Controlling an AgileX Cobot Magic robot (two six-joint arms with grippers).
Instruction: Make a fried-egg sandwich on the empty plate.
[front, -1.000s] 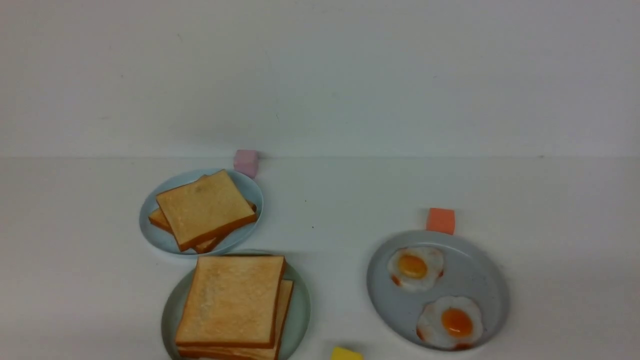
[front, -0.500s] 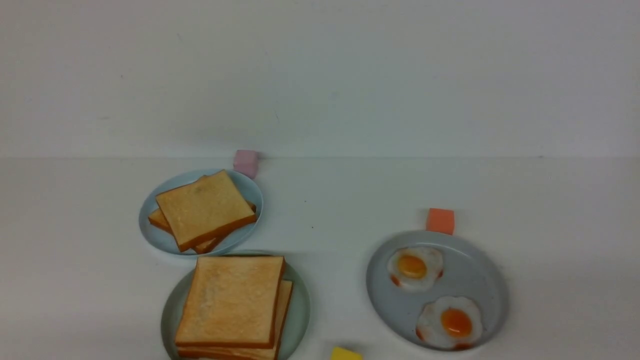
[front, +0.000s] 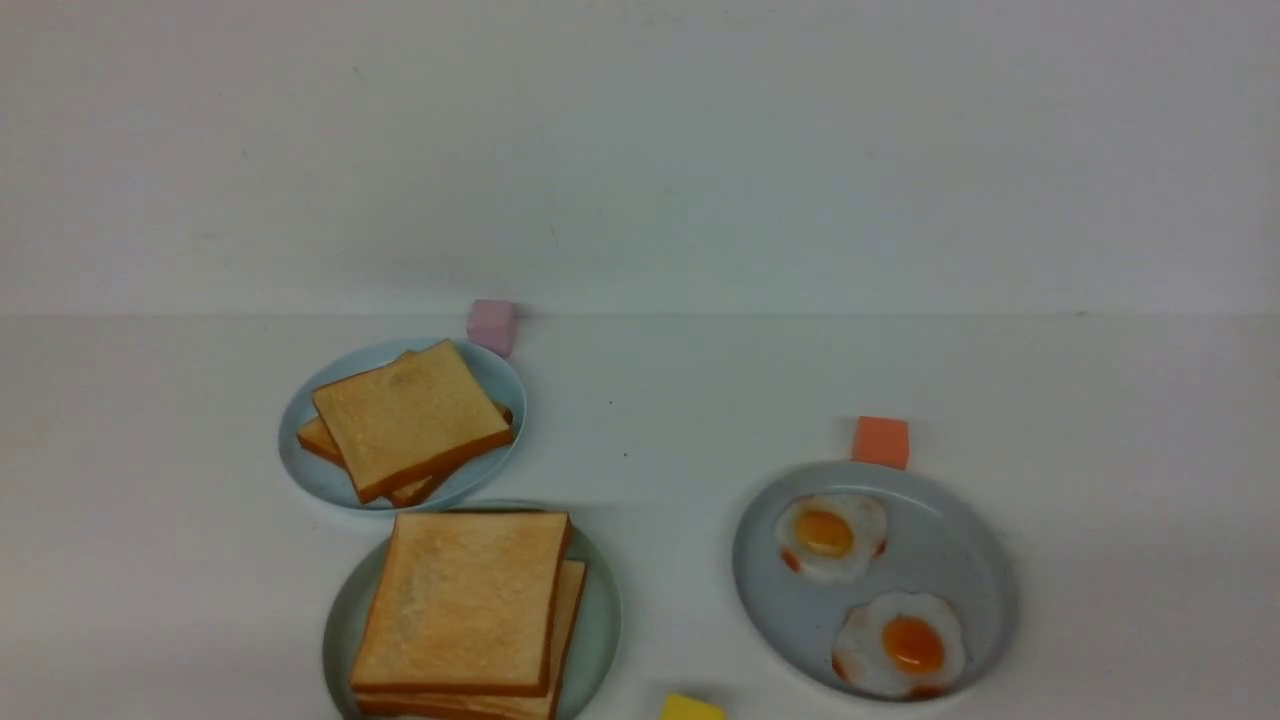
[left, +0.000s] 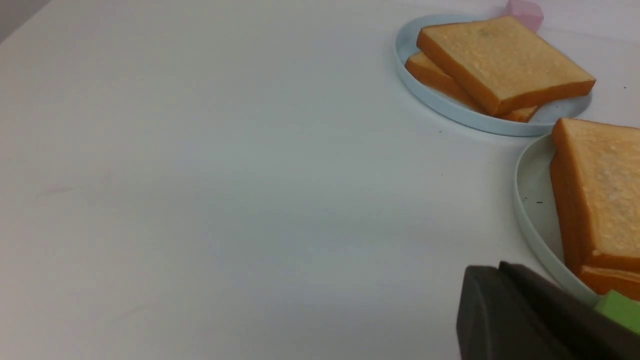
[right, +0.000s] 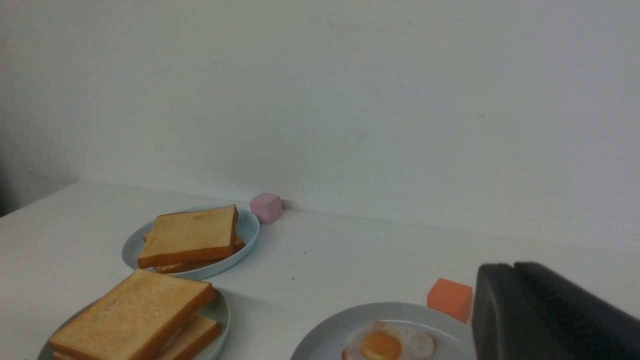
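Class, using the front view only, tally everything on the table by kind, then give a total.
Plates: 3
Toast slices: 4 visible
Fried eggs: 2
Small blocks: 3
Total: 12

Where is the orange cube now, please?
In the front view the orange cube sits on the table's right half, just behind the far rim of the grey-blue plate that holds two fried eggs.
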